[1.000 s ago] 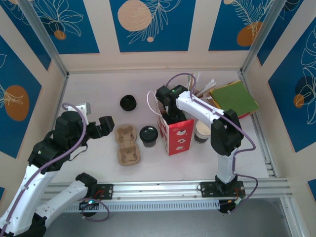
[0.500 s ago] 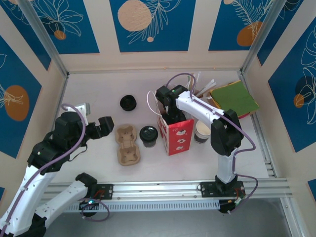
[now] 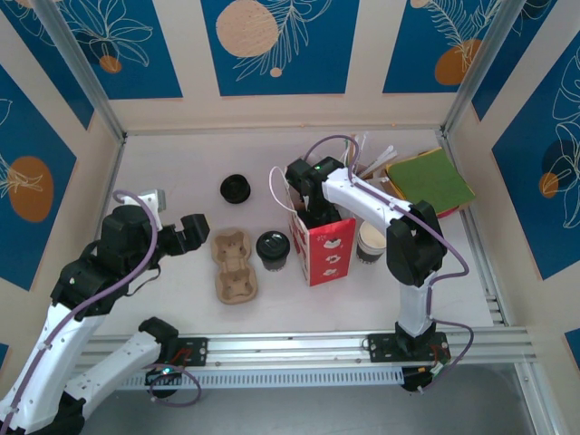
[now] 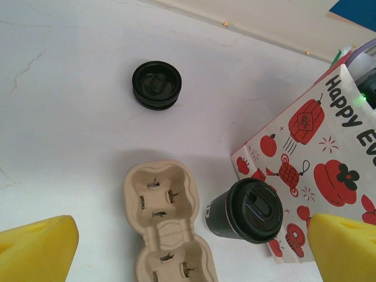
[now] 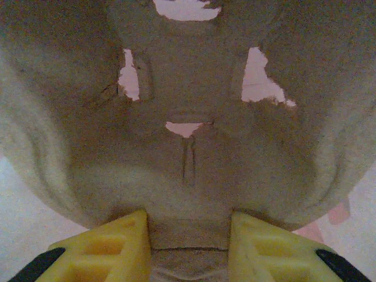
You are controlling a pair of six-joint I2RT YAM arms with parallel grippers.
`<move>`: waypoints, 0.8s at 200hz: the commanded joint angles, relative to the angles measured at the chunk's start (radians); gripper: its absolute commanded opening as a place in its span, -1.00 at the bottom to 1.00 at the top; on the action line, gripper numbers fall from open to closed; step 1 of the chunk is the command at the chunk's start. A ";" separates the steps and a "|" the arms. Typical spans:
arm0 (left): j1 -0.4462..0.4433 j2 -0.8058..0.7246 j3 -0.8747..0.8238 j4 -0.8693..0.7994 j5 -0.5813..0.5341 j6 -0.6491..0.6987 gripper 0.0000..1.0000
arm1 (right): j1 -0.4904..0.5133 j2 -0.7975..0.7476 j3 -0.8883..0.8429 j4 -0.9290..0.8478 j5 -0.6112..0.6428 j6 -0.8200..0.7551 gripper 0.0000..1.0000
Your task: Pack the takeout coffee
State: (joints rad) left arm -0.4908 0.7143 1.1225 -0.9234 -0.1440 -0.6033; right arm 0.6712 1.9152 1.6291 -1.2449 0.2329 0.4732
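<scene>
The takeout coffee [image 3: 273,247] [image 4: 249,210], a dark-sided cup with a round black lid, stands upright on the table against the left side of a red-and-white paper bag [image 3: 323,245] [image 4: 320,170]. My left gripper [image 3: 194,229] [image 4: 188,258] hovers open to its left, above a beige pulp cup carrier [image 3: 234,266] [image 4: 161,217], with nothing between its yellow fingers [image 4: 36,249]. My right gripper [image 3: 314,210] [image 5: 188,247] reaches down into the bag's open top. It is shut on the middle ridge of a second pulp carrier [image 5: 188,117] inside.
A loose black lid [image 3: 236,188] [image 4: 156,84] lies behind the carrier. A lidless cup [image 3: 372,242] stands right of the bag. Green sheets [image 3: 430,179] and stirrers [image 3: 370,152] sit at the back right. Walls enclose the table on three sides.
</scene>
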 commanded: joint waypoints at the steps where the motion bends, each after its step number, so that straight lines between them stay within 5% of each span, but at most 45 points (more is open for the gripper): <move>1: 0.009 -0.011 -0.009 -0.004 -0.014 -0.006 1.00 | 0.007 -0.014 -0.012 -0.028 -0.032 0.015 -0.32; 160: 0.008 -0.012 -0.012 -0.003 -0.015 -0.004 1.00 | 0.009 -0.012 -0.012 -0.042 -0.032 0.018 -0.32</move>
State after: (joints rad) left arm -0.4908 0.7143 1.1194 -0.9234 -0.1440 -0.6033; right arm 0.6720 1.9152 1.6279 -1.2457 0.2310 0.4736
